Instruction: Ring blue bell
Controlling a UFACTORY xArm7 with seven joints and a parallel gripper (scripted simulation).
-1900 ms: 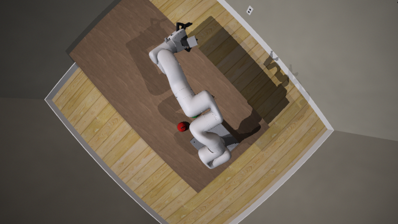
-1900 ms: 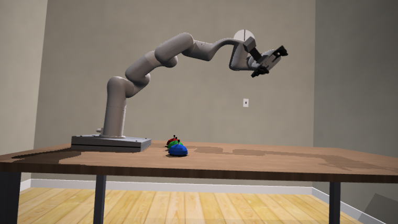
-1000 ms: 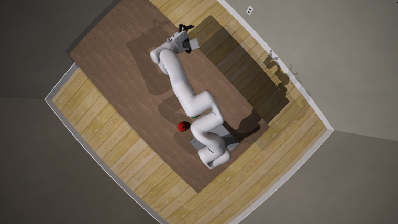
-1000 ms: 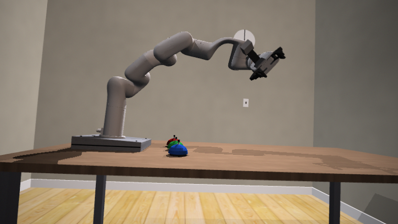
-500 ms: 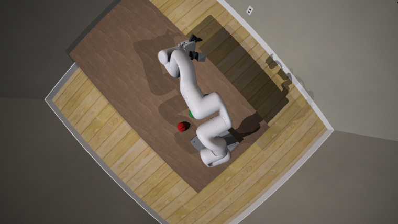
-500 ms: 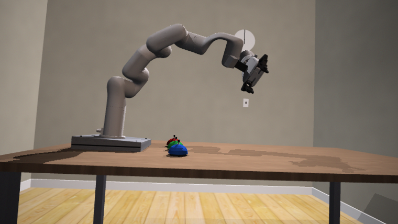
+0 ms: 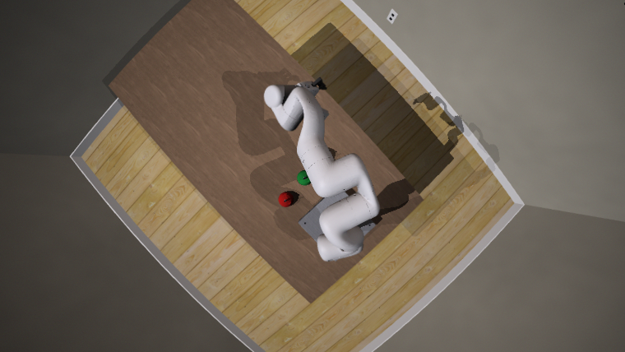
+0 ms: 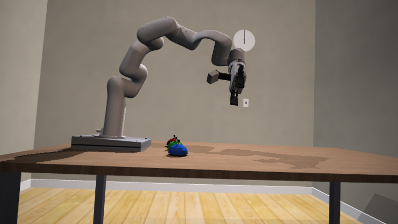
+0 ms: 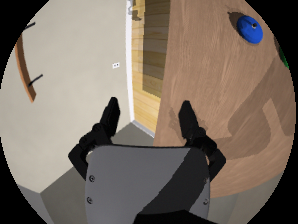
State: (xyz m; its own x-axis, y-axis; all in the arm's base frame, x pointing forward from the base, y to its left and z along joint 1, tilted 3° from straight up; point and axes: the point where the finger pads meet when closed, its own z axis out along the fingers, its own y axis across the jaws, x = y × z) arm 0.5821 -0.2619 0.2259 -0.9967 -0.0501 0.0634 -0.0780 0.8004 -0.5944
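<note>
The blue bell (image 8: 177, 149) sits on the wooden table, nearest the side camera, with the green bell (image 8: 174, 143) and the red bell (image 8: 171, 141) lined up behind it. In the wrist view the blue bell (image 9: 249, 28) shows at the upper right. In the overhead view the green bell (image 7: 303, 176) and the red bell (image 7: 285, 198) show, and the arm hides the blue bell. My gripper (image 8: 234, 101) hangs high above the table, far to the right of the bells, tilted out toward the side camera. Its fingers are open and empty.
The robot's grey base plate (image 8: 110, 142) stands on the table left of the bells. The table's near edge (image 9: 164, 63) runs just under the gripper, with the wooden floor beyond it.
</note>
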